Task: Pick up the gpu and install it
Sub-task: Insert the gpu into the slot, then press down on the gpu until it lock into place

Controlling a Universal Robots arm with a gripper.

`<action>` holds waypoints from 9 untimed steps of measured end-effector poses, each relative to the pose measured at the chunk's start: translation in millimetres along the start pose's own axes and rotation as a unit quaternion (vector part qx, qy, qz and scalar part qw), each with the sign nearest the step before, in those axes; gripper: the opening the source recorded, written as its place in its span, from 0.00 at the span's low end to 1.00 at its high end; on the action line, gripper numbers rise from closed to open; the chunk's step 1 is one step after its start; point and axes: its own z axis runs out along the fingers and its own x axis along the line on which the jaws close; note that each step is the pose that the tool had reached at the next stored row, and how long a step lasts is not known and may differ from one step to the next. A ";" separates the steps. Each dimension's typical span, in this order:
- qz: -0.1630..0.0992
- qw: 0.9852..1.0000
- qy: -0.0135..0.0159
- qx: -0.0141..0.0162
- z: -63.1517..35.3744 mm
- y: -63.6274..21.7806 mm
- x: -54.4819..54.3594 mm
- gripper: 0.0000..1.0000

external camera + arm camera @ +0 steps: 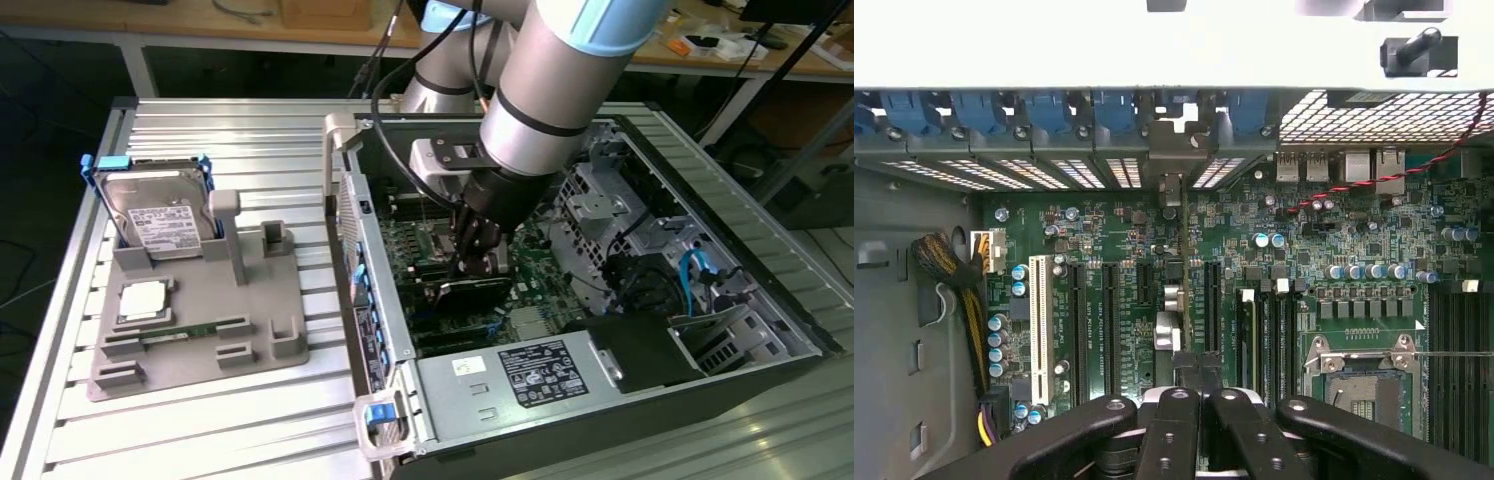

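Open computer case (pixel 747 330) on slatted table, gripper (pixel 477 268) clamped on gpu (pixel 470 290) above motherboard (pixel 1114 240) slots.

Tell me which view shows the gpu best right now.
The exterior view: the gpu shows as a dark flat card held in the shut end effector, inside the open computer case. The wrist view gives its thin edge only, running toward the rear brackets.

Dark gpu (pixel 470 290) (edge-on) over motherboard
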 end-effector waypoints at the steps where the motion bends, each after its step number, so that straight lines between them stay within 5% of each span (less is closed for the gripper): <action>1: 0.000 1.000 0.000 0.000 0.0 0.0 0.0 0.11; 9: 0.000 1.000 0.000 0.000 0.6 7.3 -0.4 0.11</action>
